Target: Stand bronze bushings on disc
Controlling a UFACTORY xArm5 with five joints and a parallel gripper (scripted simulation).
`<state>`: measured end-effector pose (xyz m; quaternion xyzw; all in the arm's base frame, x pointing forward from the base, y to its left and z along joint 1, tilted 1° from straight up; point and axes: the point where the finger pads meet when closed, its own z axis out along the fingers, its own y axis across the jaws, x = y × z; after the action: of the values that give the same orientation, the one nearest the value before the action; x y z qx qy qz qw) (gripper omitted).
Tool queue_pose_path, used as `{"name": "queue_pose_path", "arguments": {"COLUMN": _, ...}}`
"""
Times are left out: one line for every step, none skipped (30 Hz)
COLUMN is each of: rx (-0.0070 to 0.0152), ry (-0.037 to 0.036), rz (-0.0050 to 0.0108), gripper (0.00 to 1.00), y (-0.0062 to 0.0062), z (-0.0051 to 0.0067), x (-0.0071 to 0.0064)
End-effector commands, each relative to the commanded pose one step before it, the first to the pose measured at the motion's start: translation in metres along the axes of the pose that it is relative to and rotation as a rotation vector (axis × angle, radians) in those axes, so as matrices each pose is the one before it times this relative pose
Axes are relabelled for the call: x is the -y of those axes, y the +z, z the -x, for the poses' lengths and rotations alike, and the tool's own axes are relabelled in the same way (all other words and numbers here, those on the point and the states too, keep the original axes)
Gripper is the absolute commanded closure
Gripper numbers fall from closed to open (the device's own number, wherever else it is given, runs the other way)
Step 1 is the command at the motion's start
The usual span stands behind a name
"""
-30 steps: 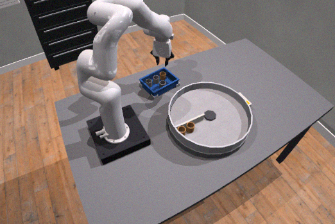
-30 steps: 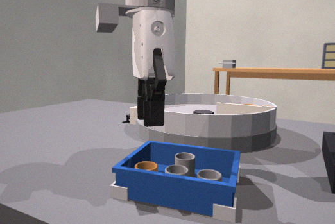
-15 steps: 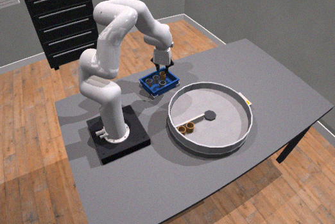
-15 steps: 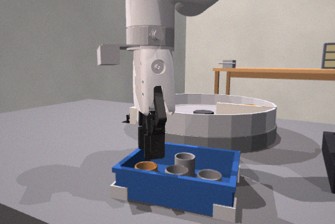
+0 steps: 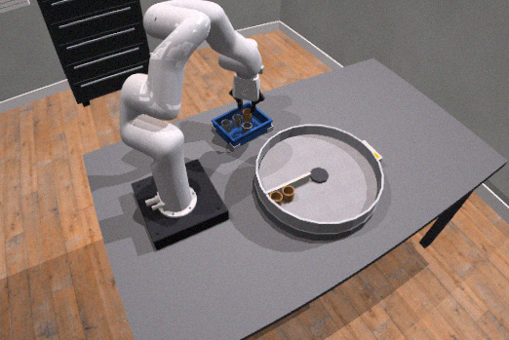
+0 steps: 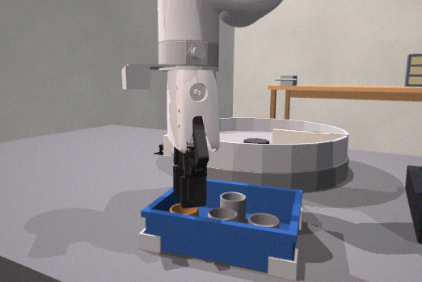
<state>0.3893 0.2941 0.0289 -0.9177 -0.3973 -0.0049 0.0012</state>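
The blue crate (image 5: 240, 129) sits on the table between the arm's base and the turntable (image 5: 319, 179). It holds one bronze bushing (image 5: 247, 114) and three steel bushings (image 5: 226, 125), all upright. My gripper (image 5: 247, 110) reaches down into the crate, with its fingers partly open on either side of the bronze bushing (image 6: 183, 208); they are not closed on it. In the exterior view the crate's front wall hides the lower part of that bushing. Two bronze bushings (image 5: 276, 196) (image 5: 288, 192) stand upright on the disc near its front left rim, away from the dark hub (image 5: 319, 174).
The turntable has a raised grey rim and a white bar (image 5: 293, 181) running from the hub to the rim beside the two bushings. The arm's black base plate (image 5: 180, 204) is on the table's left. A black drawer cabinet (image 5: 93, 26) stands on the floor behind.
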Motion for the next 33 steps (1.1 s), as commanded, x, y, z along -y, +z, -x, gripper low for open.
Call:
{"name": "queue_pose_path", "arguments": {"rx": -0.00337, "ry": -0.00001, "rz": 0.00056, "gripper": 0.52, "y": -0.00121, "z": -0.00123, "x": -0.00020}}
{"name": "queue_pose_path", "arguments": {"rx": 0.00000, "ry": 0.00000, "rz": 0.00000, "gripper": 0.52, "y": 0.00008, "z": 0.00000, "x": 0.00000}}
{"name": "queue_pose_path", "arguments": {"rx": 0.00000, "ry": 0.00000, "rz": 0.00000, "gripper": 0.52, "y": 0.00047, "z": -0.00001, "x": -0.00001}}
{"name": "queue_pose_path", "arguments": {"rx": 0.00000, "ry": 0.00000, "rz": 0.00000, "gripper": 0.52, "y": 0.00096, "z": -0.00001, "x": -0.00001}}
{"name": "queue_pose_path", "arguments": {"rx": 0.00000, "ry": 0.00000, "rz": 0.00000, "gripper": 0.52, "y": 0.00135, "z": -0.00002, "x": -0.00001}}
{"name": "queue_pose_path", "arguments": {"rx": 0.00000, "ry": 0.00000, "rz": 0.00000, "gripper": 0.52, "y": 0.00149, "z": -0.00001, "x": -0.00002}}
{"name": "queue_pose_path", "arguments": {"rx": 0.00000, "ry": 0.00000, "rz": 0.00000, "gripper": 0.52, "y": 0.00135, "z": -0.00001, "x": -0.00001}}
{"name": "queue_pose_path", "arguments": {"rx": 0.00000, "ry": 0.00000, "rz": 0.00000, "gripper": 0.52, "y": 0.00000, "z": 0.00000, "x": 0.00000}}
{"name": "queue_pose_path", "arguments": {"rx": 0.00000, "ry": 0.00000, "rz": 0.00000, "gripper": 0.52, "y": 0.00000, "z": 0.00000, "x": 0.00000}}
{"name": "queue_pose_path", "arguments": {"rx": 0.00000, "ry": 0.00000, "rz": 0.00000, "gripper": 0.52, "y": 0.00096, "z": 0.00000, "x": -0.00001}}
{"name": "queue_pose_path", "arguments": {"rx": 0.00000, "ry": 0.00000, "rz": 0.00000, "gripper": 0.52, "y": 0.00047, "z": 0.00000, "x": 0.00000}}
{"name": "queue_pose_path", "arguments": {"rx": 0.00000, "ry": 0.00000, "rz": 0.00000, "gripper": 0.52, "y": 0.00008, "z": 0.00000, "x": 0.00000}}
{"name": "queue_pose_path", "arguments": {"rx": 0.00000, "ry": 0.00000, "rz": 0.00000, "gripper": 0.52, "y": 0.00000, "z": 0.00000, "x": 0.00000}}
{"name": "queue_pose_path", "arguments": {"rx": 0.00000, "ry": 0.00000, "rz": 0.00000, "gripper": 0.52, "y": 0.00000, "z": 0.00000, "x": 0.00000}}
{"name": "queue_pose_path", "arguments": {"rx": 0.00000, "ry": 0.00000, "rz": 0.00000, "gripper": 0.52, "y": 0.00000, "z": 0.00000, "x": 0.00000}}
{"name": "queue_pose_path", "arguments": {"rx": 0.00000, "ry": 0.00000, "rz": 0.00000, "gripper": 0.52, "y": 0.00000, "z": 0.00000, "x": 0.00000}}
{"name": "queue_pose_path", "arguments": {"rx": 0.00000, "ry": 0.00000, "rz": 0.00000, "gripper": 0.52, "y": 0.00000, "z": 0.00000, "x": 0.00000}}
{"name": "queue_pose_path", "arguments": {"rx": 0.00000, "ry": 0.00000, "rz": 0.00000, "gripper": 0.52, "y": 0.00000, "z": 0.00000, "x": 0.00000}}
{"name": "queue_pose_path", "arguments": {"rx": 0.00000, "ry": 0.00000, "rz": 0.00000, "gripper": 0.52, "y": 0.00000, "z": 0.00000, "x": 0.00000}}
{"name": "queue_pose_path", "arguments": {"rx": 0.00000, "ry": 0.00000, "rz": 0.00000, "gripper": 0.52, "y": 0.00000, "z": 0.00000, "x": 0.00000}}
{"name": "queue_pose_path", "arguments": {"rx": 0.00000, "ry": 0.00000, "rz": 0.00000, "gripper": 0.52, "y": 0.00000, "z": 0.00000, "x": 0.00000}}
{"name": "queue_pose_path", "arguments": {"rx": 0.00000, "ry": 0.00000, "rz": 0.00000, "gripper": 0.52, "y": 0.00001, "z": 0.00000, "x": 0.00000}}
{"name": "queue_pose_path", "arguments": {"rx": 0.00000, "ry": 0.00000, "rz": 0.00000, "gripper": 0.52, "y": 0.00010, "z": 0.00000, "x": 0.00000}}
{"name": "queue_pose_path", "arguments": {"rx": 0.00000, "ry": 0.00000, "rz": 0.00000, "gripper": 0.52, "y": 0.00024, "z": 0.00000, "x": 0.00000}}
{"name": "queue_pose_path", "arguments": {"rx": 0.00000, "ry": 0.00000, "rz": 0.00000, "gripper": 0.52, "y": 0.00000, "z": 0.00000, "x": 0.00000}}
{"name": "queue_pose_path", "arguments": {"rx": 0.00000, "ry": 0.00000, "rz": 0.00000, "gripper": 0.52, "y": 0.00000, "z": 0.00000, "x": 0.00000}}
{"name": "queue_pose_path", "arguments": {"rx": 0.00000, "ry": 0.00000, "rz": 0.00000, "gripper": 0.52, "y": 0.00043, "z": 0.00000, "x": 0.00000}}
{"name": "queue_pose_path", "arguments": {"rx": 0.00000, "ry": 0.00000, "rz": 0.00000, "gripper": 0.52, "y": 0.00064, "z": 0.00000, "x": 0.00000}}
{"name": "queue_pose_path", "arguments": {"rx": 0.00000, "ry": 0.00000, "rz": 0.00000, "gripper": 0.52, "y": 0.00087, "z": 0.00001, "x": -0.00001}}
{"name": "queue_pose_path", "arguments": {"rx": 0.00000, "ry": 0.00000, "rz": 0.00000, "gripper": 0.52, "y": 0.00109, "z": 0.00001, "x": -0.00001}}
{"name": "queue_pose_path", "arguments": {"rx": 0.00000, "ry": 0.00000, "rz": 0.00000, "gripper": 0.52, "y": 0.00130, "z": 0.00002, "x": -0.00001}}
{"name": "queue_pose_path", "arguments": {"rx": 0.00000, "ry": 0.00000, "rz": 0.00000, "gripper": 0.52, "y": 0.00148, "z": 0.00002, "x": -0.00001}}
{"name": "queue_pose_path", "arguments": {"rx": 0.00000, "ry": 0.00000, "rz": 0.00000, "gripper": 0.52, "y": 0.00163, "z": 0.00003, "x": -0.00001}}
